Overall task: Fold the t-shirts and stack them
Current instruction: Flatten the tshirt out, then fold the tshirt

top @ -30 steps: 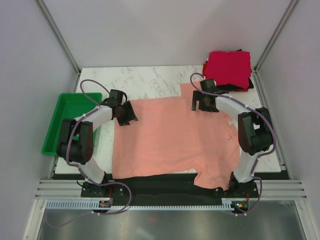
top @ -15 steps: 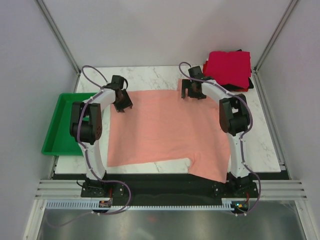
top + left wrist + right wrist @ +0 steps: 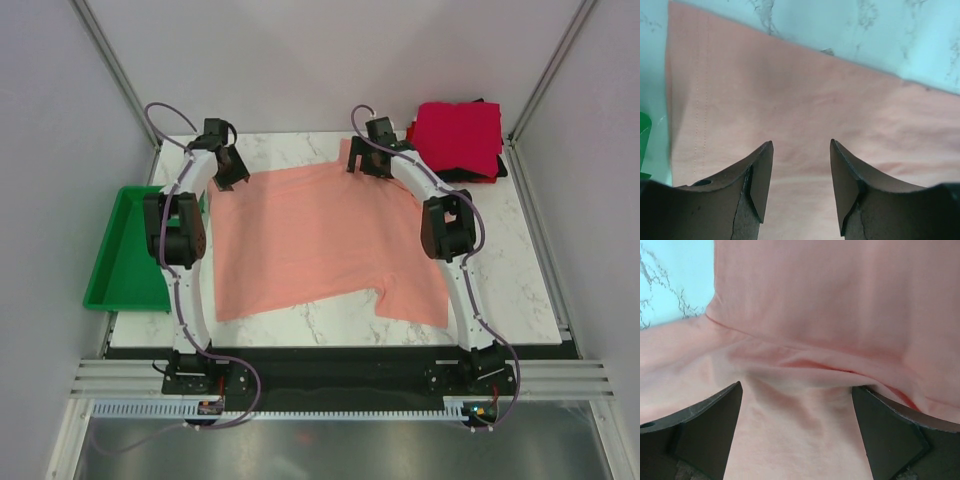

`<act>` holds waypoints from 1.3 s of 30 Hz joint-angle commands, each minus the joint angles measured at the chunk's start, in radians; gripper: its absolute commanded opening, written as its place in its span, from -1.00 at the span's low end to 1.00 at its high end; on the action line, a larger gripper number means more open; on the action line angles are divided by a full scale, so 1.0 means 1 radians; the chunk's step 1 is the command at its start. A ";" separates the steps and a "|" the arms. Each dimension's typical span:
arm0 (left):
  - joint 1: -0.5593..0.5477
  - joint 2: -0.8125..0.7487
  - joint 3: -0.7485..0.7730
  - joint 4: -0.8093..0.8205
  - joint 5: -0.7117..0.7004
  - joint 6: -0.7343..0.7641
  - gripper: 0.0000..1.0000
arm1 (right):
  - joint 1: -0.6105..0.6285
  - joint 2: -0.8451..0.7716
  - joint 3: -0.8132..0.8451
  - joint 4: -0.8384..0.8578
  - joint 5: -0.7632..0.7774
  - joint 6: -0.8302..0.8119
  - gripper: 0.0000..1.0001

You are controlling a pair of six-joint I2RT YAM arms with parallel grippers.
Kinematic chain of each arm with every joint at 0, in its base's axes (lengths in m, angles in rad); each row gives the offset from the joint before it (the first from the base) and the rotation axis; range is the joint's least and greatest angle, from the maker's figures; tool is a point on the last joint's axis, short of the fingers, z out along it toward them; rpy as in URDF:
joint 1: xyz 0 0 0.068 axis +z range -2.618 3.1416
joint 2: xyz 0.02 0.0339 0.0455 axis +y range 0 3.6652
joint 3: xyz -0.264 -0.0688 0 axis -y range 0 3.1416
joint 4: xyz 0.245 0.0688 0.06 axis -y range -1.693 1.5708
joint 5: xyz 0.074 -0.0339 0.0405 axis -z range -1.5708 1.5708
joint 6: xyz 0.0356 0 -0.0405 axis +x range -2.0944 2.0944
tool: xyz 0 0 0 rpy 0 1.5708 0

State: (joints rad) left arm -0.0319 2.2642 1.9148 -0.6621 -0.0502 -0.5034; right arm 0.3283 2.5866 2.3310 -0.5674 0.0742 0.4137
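Here the soft salmon-pink t-shirt [image 3: 320,245] lay lightly creased under the left gripper [image 3: 801,145] and right gripper [image 3: 797,386], both unclenched.

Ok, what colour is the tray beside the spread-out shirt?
The tray is plain green; the top external view shows it best.

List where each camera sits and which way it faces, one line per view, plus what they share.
Top external: above and behind the bases, looking down at the table; both arms show.
Left wrist: on the left arm, facing down at the pink t-shirt corner; left gripper fingers show.
Right wrist: facing down at its bunched cloth; right gripper fingers show.
Shared: pink t-shirt.
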 commanded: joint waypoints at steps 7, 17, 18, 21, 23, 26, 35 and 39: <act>-0.057 -0.516 -0.252 -0.083 0.009 0.042 0.18 | 0.051 -0.342 -0.130 -0.009 -0.099 -0.016 0.96; -0.112 -1.190 -0.999 -0.132 -0.121 -0.197 0.20 | 0.092 -1.047 -0.844 0.001 0.091 0.148 0.96; -0.118 -1.210 -1.031 -0.149 -0.137 -0.220 0.20 | 0.100 -1.098 -0.974 0.006 0.125 0.163 0.96; -0.135 -1.279 -1.132 -0.212 -0.154 -0.312 0.14 | 0.135 -1.294 -1.211 0.001 0.148 0.250 0.93; -0.189 -1.324 -1.214 -0.214 -0.184 -0.407 0.11 | 0.146 -1.429 -1.373 0.000 0.144 0.339 0.89; -0.298 -1.385 -1.281 -0.275 -0.311 -0.585 0.11 | 0.146 -1.563 -1.540 -0.023 0.179 0.452 0.87; -0.322 -1.257 -1.346 -0.262 -0.362 -0.744 0.12 | 0.146 -1.655 -1.648 -0.103 0.262 0.533 0.89; -0.322 -1.183 -1.338 -0.251 -0.352 -0.756 0.13 | 0.144 -1.655 -1.668 -0.097 0.263 0.543 0.90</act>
State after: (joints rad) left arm -0.3496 1.0489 0.5766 -0.9356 -0.3504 -1.1721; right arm 0.4747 0.9409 0.6823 -0.6716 0.2989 0.9176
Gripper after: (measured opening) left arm 0.561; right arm 0.949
